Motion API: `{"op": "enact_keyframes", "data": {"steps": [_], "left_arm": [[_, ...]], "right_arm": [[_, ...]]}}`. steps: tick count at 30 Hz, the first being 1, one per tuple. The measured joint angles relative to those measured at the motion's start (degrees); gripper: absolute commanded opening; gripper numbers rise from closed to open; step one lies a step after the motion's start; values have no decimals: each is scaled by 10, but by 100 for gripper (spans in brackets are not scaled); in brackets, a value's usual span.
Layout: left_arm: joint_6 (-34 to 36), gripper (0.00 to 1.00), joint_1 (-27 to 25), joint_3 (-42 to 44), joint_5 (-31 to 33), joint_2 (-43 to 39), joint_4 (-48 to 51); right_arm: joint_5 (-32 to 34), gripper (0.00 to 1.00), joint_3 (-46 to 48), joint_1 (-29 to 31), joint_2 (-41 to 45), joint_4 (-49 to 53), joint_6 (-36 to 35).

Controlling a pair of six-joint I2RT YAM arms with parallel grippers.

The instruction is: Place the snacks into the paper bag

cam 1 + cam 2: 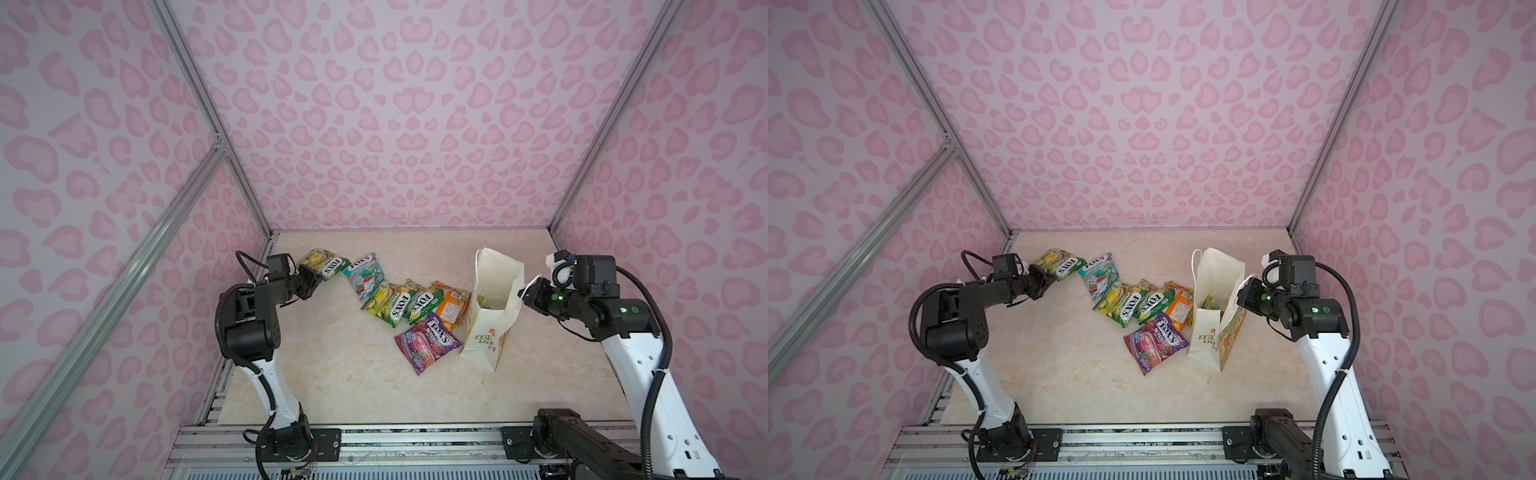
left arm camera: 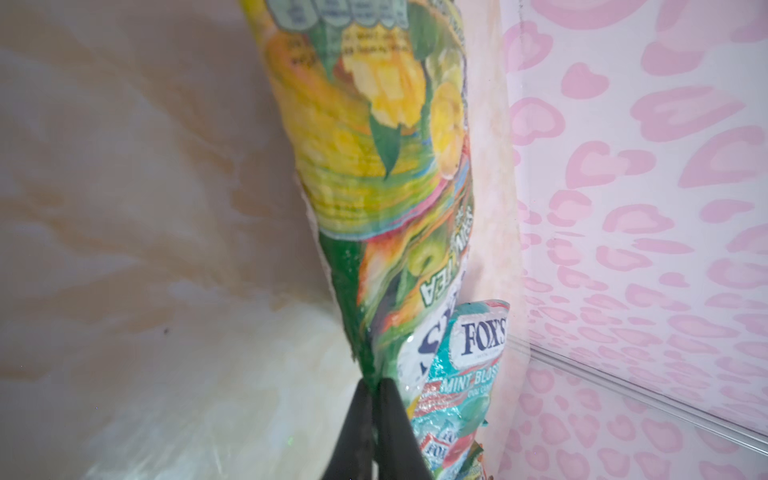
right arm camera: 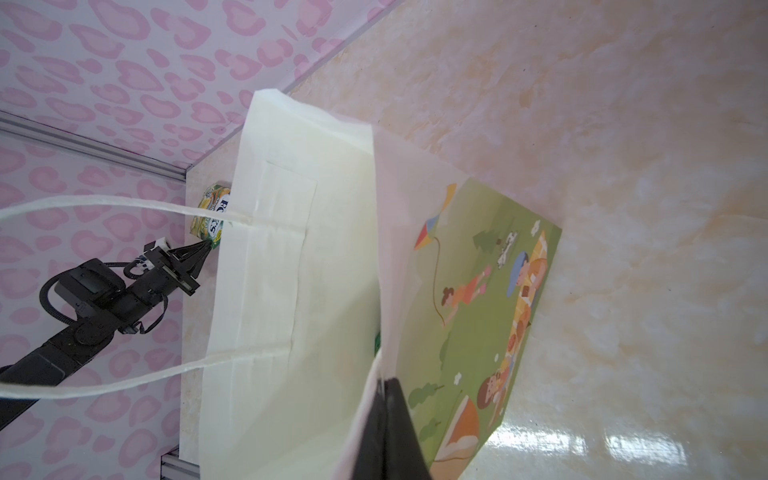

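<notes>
Left end effector is clamped on the edge of a green-yellow pouch marked "FOX'S", near the counter's far left corner. Beside it, a teal pouch reads "FOX'S MINT BLOS", cut off. Mid-counter lie further green-yellow pouches, an orange pouch and a purple pouch reading "FOX'S BERRIES". Right end effector pinches the rim of the white paper bag. The bag stands open toward the right edge, with partly visible green "LOVE LIFE" lettering, a picnic drawing, and a green pouch inside.
</notes>
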State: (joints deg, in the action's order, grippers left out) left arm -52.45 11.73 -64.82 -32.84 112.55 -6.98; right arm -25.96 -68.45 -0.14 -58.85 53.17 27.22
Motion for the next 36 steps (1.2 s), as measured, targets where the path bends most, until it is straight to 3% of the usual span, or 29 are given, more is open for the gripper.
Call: {"op": "enact_keyframes", "data": {"steps": [11, 19, 25, 30, 36], "left_arm": [[7, 4, -12, 31, 39, -135, 27], [75, 4, -81, -22, 89, -217, 130], [106, 4, -165, -77, 94, -214, 176], [115, 4, -239, -134, 76, -157, 180], [115, 4, -271, -114, 50, -132, 161]], "right_arm": [[-7, 0, 2, -1, -2, -3, 0], [-9, 0, 5, -2, -3, -10, 0], [-9, 0, 6, -2, -5, -11, 0], [-11, 0, 7, -2, -5, -12, 1], [-10, 0, 9, -2, -2, -12, 1]]}}
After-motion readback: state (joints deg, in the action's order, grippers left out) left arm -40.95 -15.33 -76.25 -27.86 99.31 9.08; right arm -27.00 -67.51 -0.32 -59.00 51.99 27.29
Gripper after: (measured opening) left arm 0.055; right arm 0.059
